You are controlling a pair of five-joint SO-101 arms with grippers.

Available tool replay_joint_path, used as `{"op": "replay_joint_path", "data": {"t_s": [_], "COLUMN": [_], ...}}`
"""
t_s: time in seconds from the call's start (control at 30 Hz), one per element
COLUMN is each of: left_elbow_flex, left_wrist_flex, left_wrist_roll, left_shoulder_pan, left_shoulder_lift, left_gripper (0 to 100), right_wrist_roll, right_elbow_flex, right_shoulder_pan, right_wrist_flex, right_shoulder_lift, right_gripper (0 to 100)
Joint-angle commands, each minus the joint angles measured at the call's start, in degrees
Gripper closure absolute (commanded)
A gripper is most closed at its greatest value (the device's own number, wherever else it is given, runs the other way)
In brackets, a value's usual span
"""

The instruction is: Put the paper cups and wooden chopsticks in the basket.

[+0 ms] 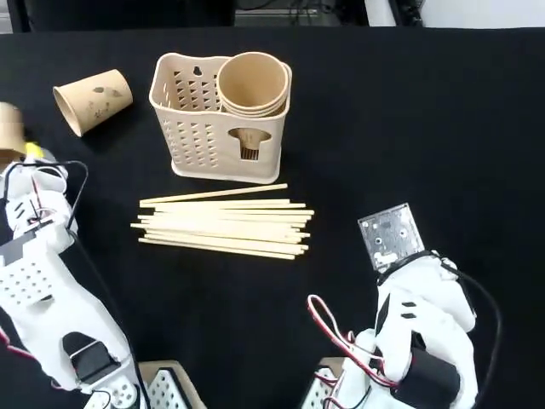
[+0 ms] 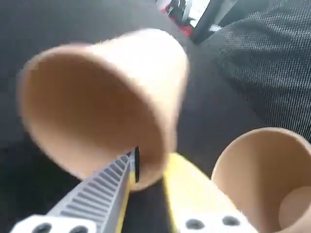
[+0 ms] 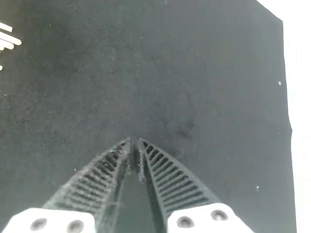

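Note:
My left gripper is closing on the rim of a tan paper cup, one finger inside and the yellow one outside. In the high view that cup sits at the table's far left edge. A second paper cup lies on its side close by. Several wooden chopsticks lie in a loose bundle in front of the beige basket. Stacked cups stand in the basket's right compartment. My right gripper is shut and empty above bare black cloth, right of the chopsticks.
The right arm stands at the front right and the left arm along the left edge. Black cloth covers the table, with open room to the basket's right. The cloth's edge shows in the right wrist view.

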Motion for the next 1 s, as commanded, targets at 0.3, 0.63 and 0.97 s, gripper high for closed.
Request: {"op": "replay_joint_path", "data": {"t_s": [0.3, 0.63, 0.97], "left_elbow_flex": [21.1, 42.9, 26.9], "left_wrist_flex": [-14.4, -13.3, 63.0], "left_wrist_roll": [0.3, -14.2, -36.3], "left_shoulder_pan": [0.7, 0.4, 1.0], "left_shoulder_lift": [-17.1, -47.3, -93.2], "left_gripper": [97, 97, 97], "right_wrist_roll": [0.2, 0.2, 0.2], "right_elbow_flex": [-0.7, -0.6, -0.6], "right_shoulder_pan": [0.5, 0.4, 0.4], "right_wrist_flex": [-0.4, -0.4, -0.3], "right_shoulder_lift": [0.7, 0.7, 0.7], "right_gripper": [98.5, 98.5, 98.5]}}
